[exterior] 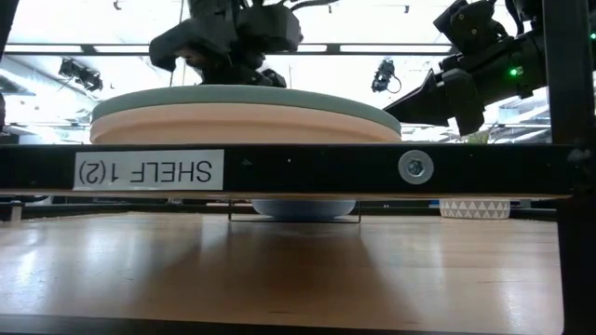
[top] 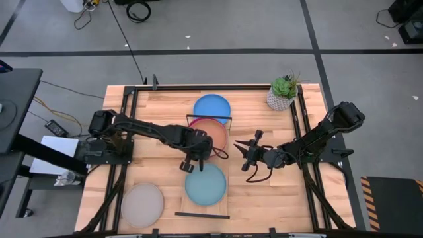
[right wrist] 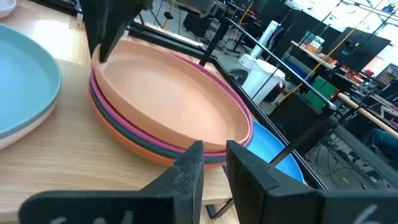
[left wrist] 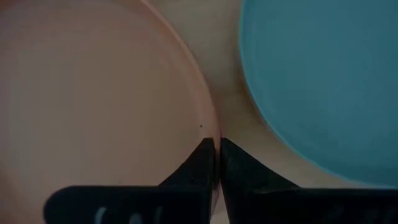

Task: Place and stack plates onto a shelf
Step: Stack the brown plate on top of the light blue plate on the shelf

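Note:
A pale-wood shelf (top: 221,158) runs from far to near across the table's middle. On it lie a blue plate (top: 211,106), a stack topped by a peach plate (top: 210,132) (right wrist: 168,93) over pink, teal and orange ones, and a light blue plate (top: 205,183) lying on a tan one (exterior: 242,126). A grey plate (top: 142,203) lies on the table's near left. My left gripper (top: 195,157) (left wrist: 217,149) is shut at the stack's near rim. My right gripper (top: 248,156) (right wrist: 214,158) hovers just right of the stack, open by a narrow gap, touching nothing. My left gripper pinches the peach top plate's rim (left wrist: 215,127) between its two fingers, on the side facing the light blue plate. The fingers (right wrist: 106,34) come from above, pointing down. The plate is tilted, its gripped side raised off the stack beneath it.
A potted plant in a white pot (top: 283,92) stands at the table's far right. Thin black wire frames (top: 210,119) (top: 201,215) cross the shelf's ends. Black rails (top: 301,125) run along both table sides. Bare wood lies between the grey plate and the shelf.

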{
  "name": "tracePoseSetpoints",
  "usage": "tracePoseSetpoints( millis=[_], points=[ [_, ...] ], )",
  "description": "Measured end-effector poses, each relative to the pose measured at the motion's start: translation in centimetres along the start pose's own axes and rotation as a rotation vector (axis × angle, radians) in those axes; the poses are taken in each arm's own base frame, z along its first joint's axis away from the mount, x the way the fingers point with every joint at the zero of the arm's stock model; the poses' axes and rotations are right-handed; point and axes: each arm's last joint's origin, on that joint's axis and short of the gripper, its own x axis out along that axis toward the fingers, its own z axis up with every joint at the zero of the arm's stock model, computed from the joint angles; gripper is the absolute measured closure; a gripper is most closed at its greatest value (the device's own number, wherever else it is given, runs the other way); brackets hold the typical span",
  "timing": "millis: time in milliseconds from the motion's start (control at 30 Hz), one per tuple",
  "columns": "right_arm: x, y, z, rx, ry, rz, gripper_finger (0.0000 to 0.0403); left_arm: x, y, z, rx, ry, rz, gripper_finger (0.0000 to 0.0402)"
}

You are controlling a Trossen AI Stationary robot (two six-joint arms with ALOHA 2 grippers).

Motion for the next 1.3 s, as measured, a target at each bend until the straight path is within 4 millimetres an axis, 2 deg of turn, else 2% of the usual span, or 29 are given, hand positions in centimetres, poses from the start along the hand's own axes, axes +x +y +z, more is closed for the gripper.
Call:
tracePoseSetpoints(
  millis=[133, 267, 400, 500, 1000, 1167, 1300],
  points=[
    [0.0, 0.0, 0.0, 0.003, -0.001, 0.002, 0.0328, 0.0, 0.1, 0.1, -0.039, -0.007, 0.012, 0.0362],
    [0.0, 0.0, 0.0, 0.003, -0.001, 0.003, 0.0328, 0.0, 0.1, 0.0, -0.066, 0.002, 0.030, 0.0321],
    [0.0, 0.0, 0.0, 0.003, -0.001, 0.003, 0.0328, -0.9, 0.3, 0.3, -0.080, -0.018, 0.049, 0.0276],
    [0.0, 0.0, 0.0, 0.003, -0.001, 0.004, 0.0328, -1.7, 0.5, 0.6, -0.083, -0.032, 0.069, 0.0260],
    [0.1, 0.1, 0.1, 0.016, -0.017, 0.048, 0.0328, -1.7, 1.5, -0.5, -0.179, 0.070, 0.139, 0.0259],
    [2.3, -0.9, 0.1, 0.137, -0.087, 0.202, 0.0336, -1.7, 2.2, -1.0, -0.201, 0.097, 0.155, 0.0259],
    [4.1, -1.3, -0.8, 0.161, -0.057, 0.183, 0.0350, -1.7, 2.6, -1.2, -0.206, 0.116, 0.166, 0.0259]
  ],
)
